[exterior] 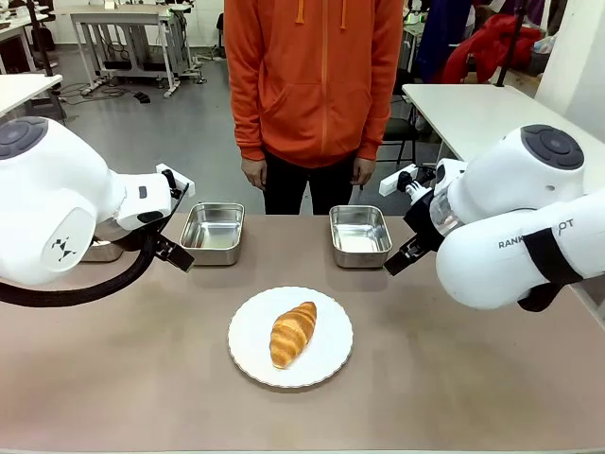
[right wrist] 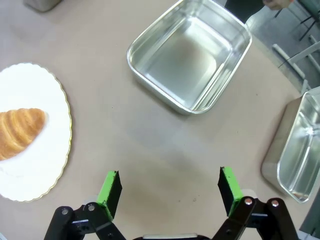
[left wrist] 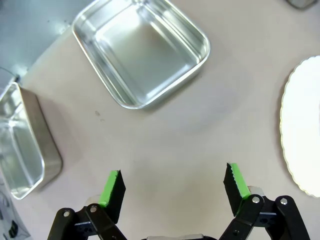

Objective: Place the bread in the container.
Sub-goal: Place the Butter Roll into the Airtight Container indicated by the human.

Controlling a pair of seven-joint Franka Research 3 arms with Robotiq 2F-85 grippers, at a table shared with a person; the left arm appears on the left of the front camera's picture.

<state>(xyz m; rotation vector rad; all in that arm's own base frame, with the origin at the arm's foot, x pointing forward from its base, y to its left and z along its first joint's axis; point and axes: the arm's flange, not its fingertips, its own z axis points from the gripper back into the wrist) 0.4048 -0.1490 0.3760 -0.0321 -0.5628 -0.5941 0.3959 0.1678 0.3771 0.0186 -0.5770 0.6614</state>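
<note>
Left gripper and right gripper hang wide open above a tan table, holding nothing. A person in an orange hoodie stands at the far side. A round white plate sits between the grippers, with bare tabletop on either side. Just ahead of each gripper lies an empty steel tray: the left container and the right container. An outer tray sits beside the right one. The bread, a golden croissant, lies on the plate.
</note>
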